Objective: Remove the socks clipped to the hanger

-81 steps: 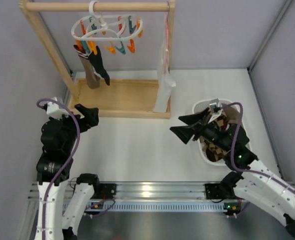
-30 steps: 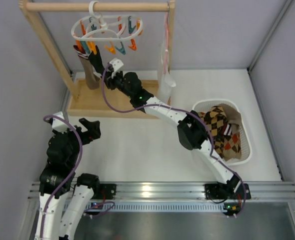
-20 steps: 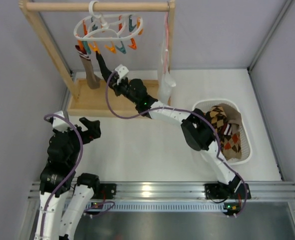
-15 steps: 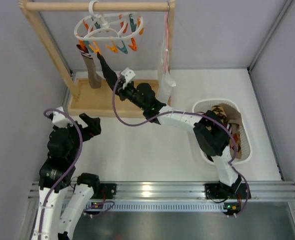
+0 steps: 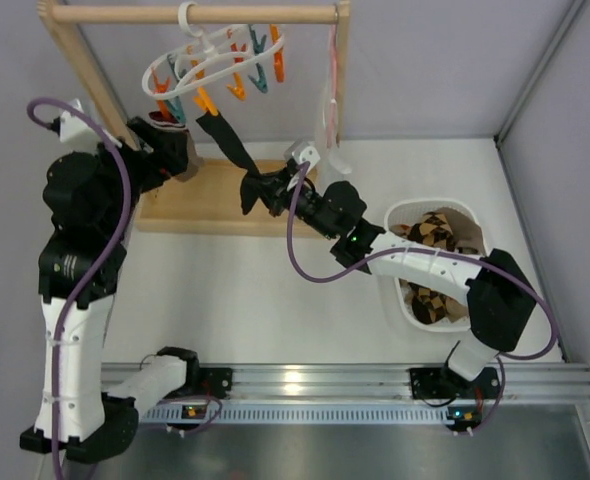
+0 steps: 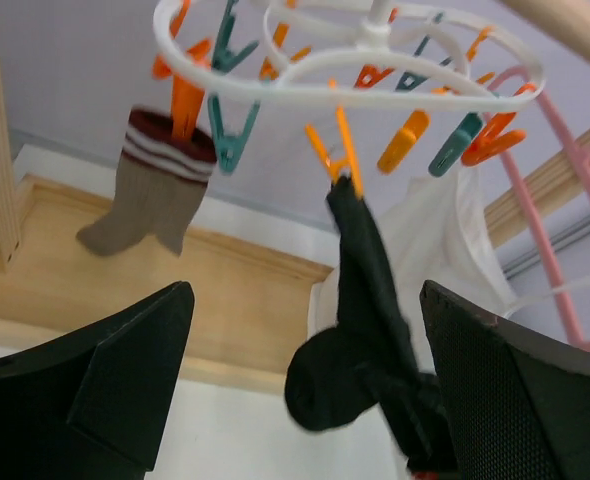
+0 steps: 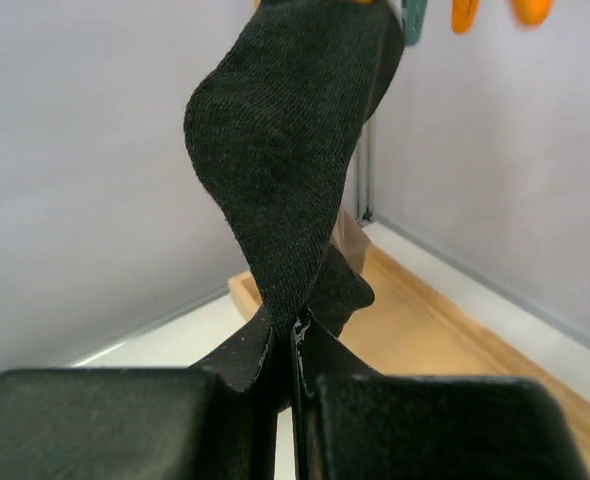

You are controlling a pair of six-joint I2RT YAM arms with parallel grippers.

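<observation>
The black sock [image 5: 225, 140] is stretched at a slant from an orange clip [image 6: 333, 160] on the hanger [image 5: 190, 75] down to the right hand [image 5: 260, 190], by which its lower end is pinched. In the right wrist view the fingers [image 7: 225, 365] are seen pressed flat together on the knitted cloth, with the loose toe end bunched just beyond them. The hanger is pulled out of level, tilted on its hook over the wooden rail [image 5: 195, 13].

The left hand [image 6: 305, 290] is raised beside the hanger and is spread wide, with nothing held; the black sock is framed between its two fingers but is not touched by them. A brown sock [image 6: 155, 195] with a dark red and white striped cuff is hung from another orange clip on the side of the ring next to the left arm, apart from the black one.

The hanger is made of white plastic, a ring fitted with small orange and teal clips. The black sock is of a fine, matt knit, and the brown one looks soft and limp. A white cloth [image 5: 330, 130] on a pink strap is hung at the far end of the rail.

On the worktop [image 5: 275, 290], near the right arm, a white plastic basket [image 5: 415, 205] is set, and in it brown-and-tan diamond-checked socks [image 5: 435, 235] are piled.
</observation>
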